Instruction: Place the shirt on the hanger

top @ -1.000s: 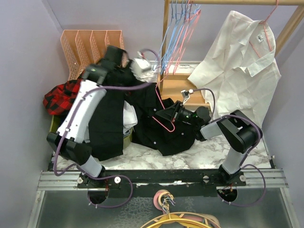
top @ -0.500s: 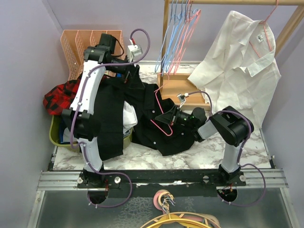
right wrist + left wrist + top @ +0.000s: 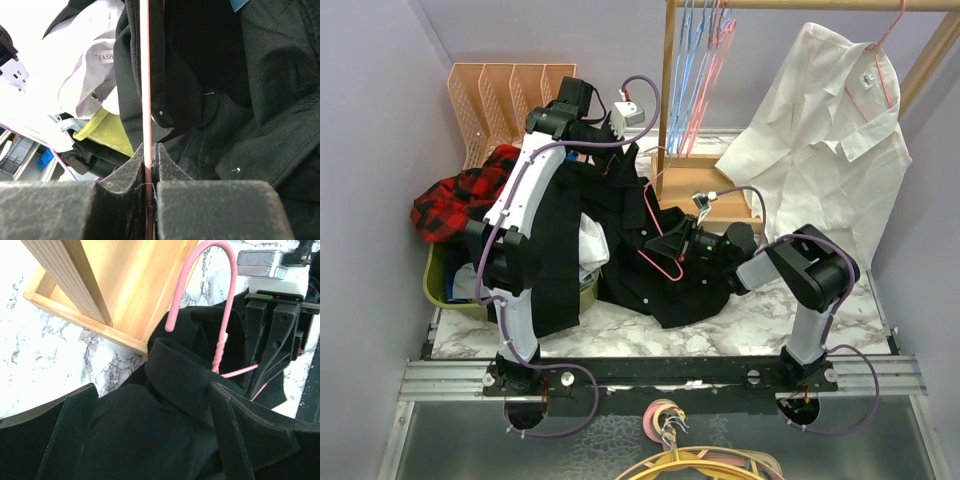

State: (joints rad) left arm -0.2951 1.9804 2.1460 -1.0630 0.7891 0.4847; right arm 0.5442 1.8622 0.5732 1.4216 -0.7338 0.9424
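Top external view, read left to right. At the far left you see a red-and-black plaid garment (image 3: 455,195) in a heap. The left gripper (image 3: 620,165) hangs over the far edge of the shirt (image 3: 620,240), which is black and sprawls across the middle of the marble table (image 3: 760,320). In the left wrist view its fingers (image 3: 75,435) stand wide on either side of the collar and grip nothing. The hanger (image 3: 658,262) lies on the shirt's right half, with its hook close to the wooden tray (image 3: 705,195). The right gripper (image 3: 672,243) is clamped tight on the hanger's wire. Whether that wire sits inside the shoulders you probably cannot judge. A white shirt (image 3: 830,140) hangs at the far right.
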